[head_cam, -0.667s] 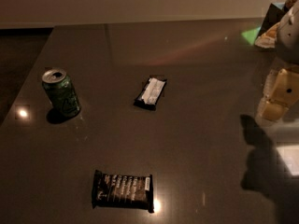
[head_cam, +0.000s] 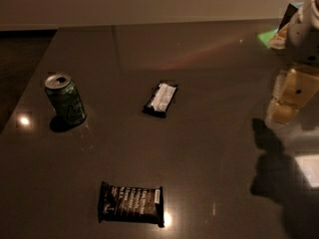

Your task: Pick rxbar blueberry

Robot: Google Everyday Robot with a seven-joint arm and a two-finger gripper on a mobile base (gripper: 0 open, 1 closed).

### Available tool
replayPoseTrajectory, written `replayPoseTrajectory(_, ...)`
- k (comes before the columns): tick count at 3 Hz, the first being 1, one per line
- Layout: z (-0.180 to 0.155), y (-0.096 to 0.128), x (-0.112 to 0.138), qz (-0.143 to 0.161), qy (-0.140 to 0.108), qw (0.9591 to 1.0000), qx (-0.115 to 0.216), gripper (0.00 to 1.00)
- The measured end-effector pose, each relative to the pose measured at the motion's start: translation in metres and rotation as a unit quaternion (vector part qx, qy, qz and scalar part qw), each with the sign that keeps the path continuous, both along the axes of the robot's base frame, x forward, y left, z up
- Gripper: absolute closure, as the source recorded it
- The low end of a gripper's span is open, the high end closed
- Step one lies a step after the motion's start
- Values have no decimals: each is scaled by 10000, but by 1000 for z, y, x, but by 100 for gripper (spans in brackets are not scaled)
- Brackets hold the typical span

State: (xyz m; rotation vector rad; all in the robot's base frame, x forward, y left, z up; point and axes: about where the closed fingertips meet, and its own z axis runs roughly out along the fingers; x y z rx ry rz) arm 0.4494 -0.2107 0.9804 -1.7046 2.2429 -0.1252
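The rxbar blueberry [head_cam: 161, 99] is a small flat bar in a dark wrapper with a white panel. It lies flat near the middle of the dark table [head_cam: 214, 148]. My gripper [head_cam: 287, 103] hangs at the right edge of the camera view, above the table and well to the right of the bar, touching nothing. Its cream-coloured fingers [head_cam: 294, 91] point down, and the arm above them runs out of the top right corner.
A green can [head_cam: 65, 99] stands upright at the left. A larger black wrapped bar with rows of white text [head_cam: 131, 203] lies at the front. The gripper's shadow [head_cam: 274, 178] falls on the table's right part. Coloured objects [head_cam: 274, 34] sit at the far right edge.
The gripper has shifted slightly left. The bars and the can have not moved.
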Motion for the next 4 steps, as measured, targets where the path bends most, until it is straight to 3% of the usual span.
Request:
replayPoseTrajectory(1, -7, 6, 30, 84, 124, 9998, -105, 0)
replayPoseTrajectory(2, -19, 14, 75, 472, 202, 9986, -98, 0)
replayPoseTrajectory(3, -33, 25, 112, 1097, 205, 9937, -74, 0)
replayPoseTrajectory(4, -61, 52, 148, 2075, 286, 9778, -97, 0)
